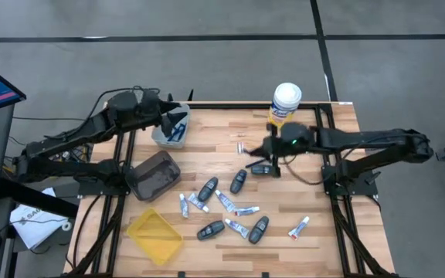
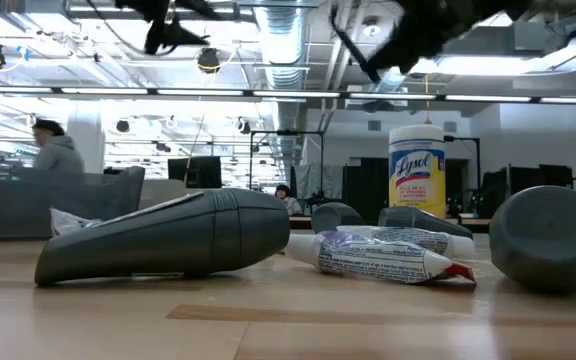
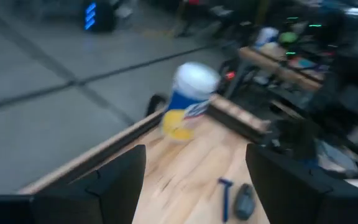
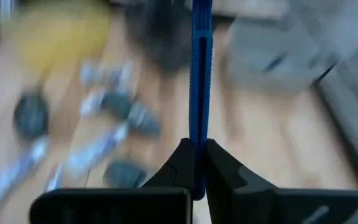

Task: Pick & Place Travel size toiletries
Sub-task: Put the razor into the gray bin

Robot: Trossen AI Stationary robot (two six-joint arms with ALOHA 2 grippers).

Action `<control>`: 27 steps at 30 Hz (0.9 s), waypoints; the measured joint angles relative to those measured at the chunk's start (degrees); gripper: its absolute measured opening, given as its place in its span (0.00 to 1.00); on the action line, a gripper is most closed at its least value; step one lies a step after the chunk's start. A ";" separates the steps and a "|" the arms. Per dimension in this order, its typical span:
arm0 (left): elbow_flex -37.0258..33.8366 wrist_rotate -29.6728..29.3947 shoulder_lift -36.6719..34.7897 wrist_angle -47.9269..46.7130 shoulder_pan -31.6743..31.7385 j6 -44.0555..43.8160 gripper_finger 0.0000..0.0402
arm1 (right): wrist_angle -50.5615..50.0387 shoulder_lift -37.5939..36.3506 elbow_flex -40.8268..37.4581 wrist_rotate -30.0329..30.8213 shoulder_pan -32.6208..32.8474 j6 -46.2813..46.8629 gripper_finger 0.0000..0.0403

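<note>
— Wooden table, toiletries scattered at six o'clock of centre. Right gripper?
— Clamped tight on blue razor; handle pinched between both fingers, rest jutting straight out beyond tips.
— Left gripper?
— Spread wide, holding nothing, over clear bin at ten o'clock.

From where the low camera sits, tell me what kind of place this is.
Probably an open-plan lab or workshop: exposed ceiling ducts, rows of monitors on benches, and a person seated at a far desk.
</note>
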 joint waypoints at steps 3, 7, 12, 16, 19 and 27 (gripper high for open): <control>0.02 1.70 0.33 7.77 -2.86 4.71 0.68 | 8.24 -1.21 -0.02 -1.74 -2.55 1.41 0.02; -1.28 4.73 2.72 19.89 -5.79 7.06 0.68 | 17.15 -1.57 -0.02 -4.04 -4.83 2.86 0.02; -4.57 6.69 9.09 33.04 -8.14 7.00 0.68 | 22.36 -1.57 -0.02 -5.02 -5.69 3.07 0.02; -4.96 7.49 15.70 42.44 -10.14 6.59 0.68 | 23.68 -1.57 -0.02 -5.07 -5.81 3.07 0.02; -4.97 9.28 20.99 51.50 -11.03 6.11 0.68 | 23.49 -1.57 -0.02 -5.37 -5.81 3.07 0.03; -4.91 14.51 30.94 64.87 -11.56 -0.71 0.68 | 23.44 -1.57 -0.02 -6.12 -5.78 4.13 0.03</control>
